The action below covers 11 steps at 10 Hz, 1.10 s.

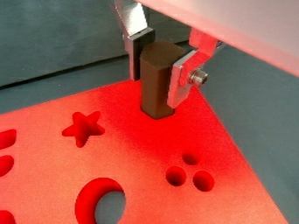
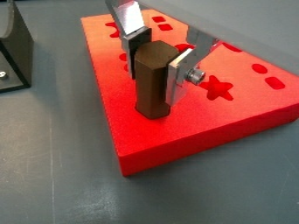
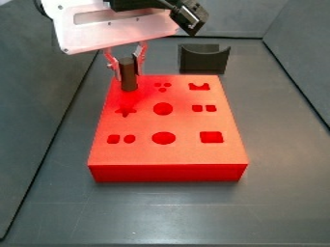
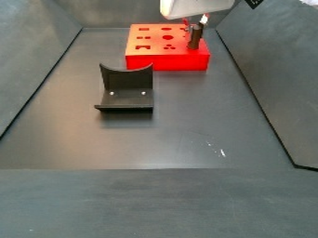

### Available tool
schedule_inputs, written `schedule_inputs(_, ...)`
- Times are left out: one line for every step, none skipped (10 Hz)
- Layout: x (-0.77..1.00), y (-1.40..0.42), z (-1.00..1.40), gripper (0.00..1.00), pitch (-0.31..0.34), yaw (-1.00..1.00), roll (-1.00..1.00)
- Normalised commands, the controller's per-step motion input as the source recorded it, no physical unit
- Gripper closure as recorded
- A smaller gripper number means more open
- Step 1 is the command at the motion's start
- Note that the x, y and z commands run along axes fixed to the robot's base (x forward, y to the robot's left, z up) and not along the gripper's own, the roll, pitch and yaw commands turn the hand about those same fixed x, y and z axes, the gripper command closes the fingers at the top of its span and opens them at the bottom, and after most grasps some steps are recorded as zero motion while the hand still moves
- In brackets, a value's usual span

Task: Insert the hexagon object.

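Observation:
The hexagon object [image 1: 156, 87] is a slim brown peg that stands upright on the red board [image 1: 140, 162], close to one of its corners. It also shows in the wrist view [image 2: 149, 87] and in both side views [image 3: 129, 77] [image 4: 195, 37]. My gripper [image 1: 158, 74] is shut on the peg's upper part, with one silver finger on each side; it also shows in a wrist view [image 2: 158, 70] and in a side view [image 3: 129, 62]. The peg's foot meets the board's surface. I cannot tell whether it sits in a hole.
The board [image 3: 180, 123] has shaped holes: a star [image 1: 82, 128], a cluster of three small round holes [image 1: 187, 173], a large round hole [image 1: 103, 198]. The dark fixture [image 3: 203, 58] stands on the grey floor beyond the board, also seen in a side view [image 4: 125, 88]. Grey walls surround the floor.

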Motion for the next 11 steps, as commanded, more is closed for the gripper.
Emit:
schedule_inputs(0.0, -0.05, -0.49, 1.0, -0.044, -0.19, 0.45)
schedule_inputs(0.0, -0.24, -0.2, 1.0, 0.0, -0.18, 0.5)
schedule_inputs(0.0, -0.35, -0.33, 1.0, 0.0, -0.12, 0.5)
schedule_inputs(0.0, 0.0, -0.11, 1.0, 0.0, 0.0, 0.0)
schedule_inputs(0.02, 0.0, 0.0, 1.0, 0.021, 0.0, 0.01)
schedule_inputs(0.09, -0.06, 0.0, 1.0, 0.084, 0.0, 0.09)
schedule_inputs(0.09, 0.0, -0.02, 1.0, 0.037, 0.0, 0.01)
schedule_inputs(0.0, 0.0, -0.61, 1.0, 0.0, -0.01, 0.12)
schedule_inputs(0.04, -0.06, -0.95, 1.0, 0.0, -0.05, 0.23)
schedule_inputs(0.1, -0.23, -1.0, 1.0, -0.02, -0.12, 0.11)
schedule_inputs(0.07, -0.27, -1.0, 1.0, -0.026, -0.12, 0.08)
